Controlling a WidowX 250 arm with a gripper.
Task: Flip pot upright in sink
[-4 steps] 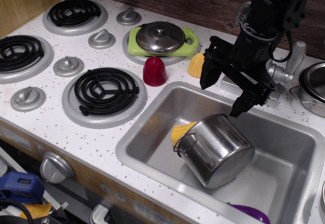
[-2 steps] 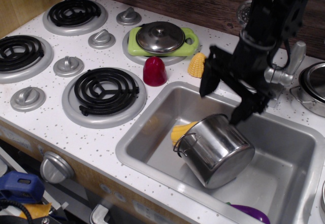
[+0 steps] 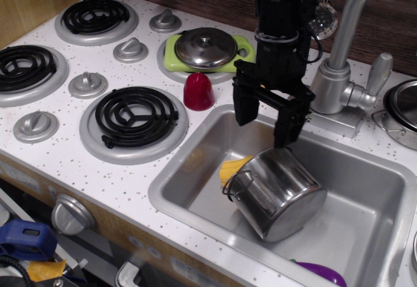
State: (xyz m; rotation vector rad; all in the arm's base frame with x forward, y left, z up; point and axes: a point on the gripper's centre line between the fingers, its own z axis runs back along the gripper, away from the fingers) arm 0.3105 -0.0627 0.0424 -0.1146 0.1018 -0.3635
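While the pot point(image 3: 277, 192) lies tipped in the sink point(image 3: 195, 153), leaning on its side with its mouth turned down and left toward a yellow toy point(image 3: 233, 168) tucked under its rim, the gripper point(image 3: 266, 119) has swung leftward across the basin over the last moment: a little earlier it hung above the pot's right shoulder, near the tap point(image 3: 345, 82), and now it sits above the pot's upper left edge, just over the sink's back rim. Its jaws stand wide apart and hold nothing, one fingertip close to the pot's top wall, though contact cannot be told from this view. The pot itself has not moved at all. That shift reads as lining up over the raised side of the pot, likely to grip its rim or wall, so the flip has not yet begun and the approach looks nearly settled
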